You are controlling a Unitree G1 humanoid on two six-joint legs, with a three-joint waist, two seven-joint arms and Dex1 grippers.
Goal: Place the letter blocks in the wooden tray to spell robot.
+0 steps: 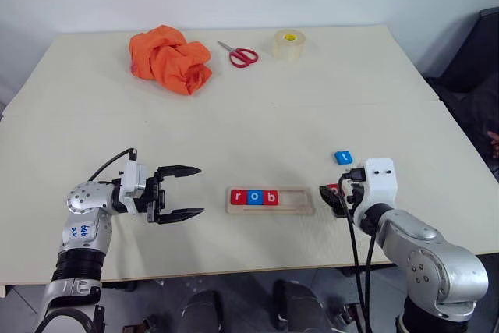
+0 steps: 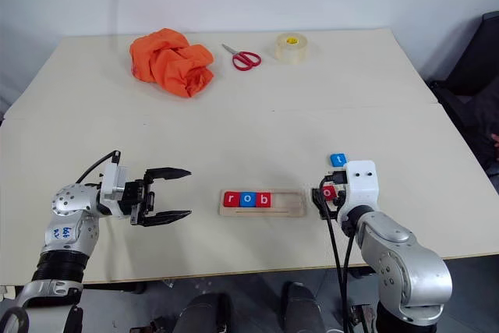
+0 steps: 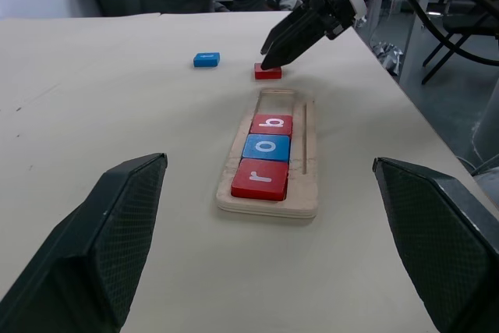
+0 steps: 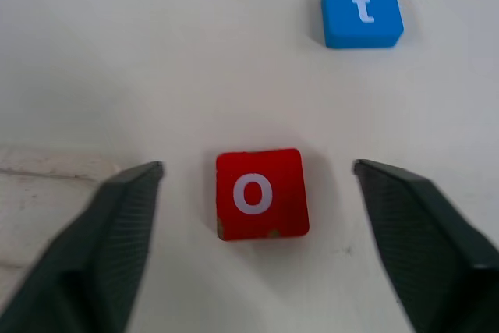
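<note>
A long, shallow pale-wood tray (image 1: 294, 201) with a raised rim was seen flat on the smooth cream tabletop (image 1: 257, 115), its left three places filled by flat square tiles: red r (image 1: 238, 197), blue o (image 1: 254, 197) and red b (image 1: 270, 197). A red o tile (image 4: 260, 193) lay untouched between the spread, textured black fingers of the right hand (image 4: 257, 232), with a blue t tile (image 4: 362, 12) beyond. The left hand (image 1: 179, 191) was held level, fingers apart and empty.

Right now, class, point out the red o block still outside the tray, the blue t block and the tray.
red o block (image 4: 260, 193), right wrist view, on its white letter.
blue t block (image 4: 362, 12), right wrist view, on its top face.
tray (image 3: 306, 163), left wrist view, on its rim.
</note>
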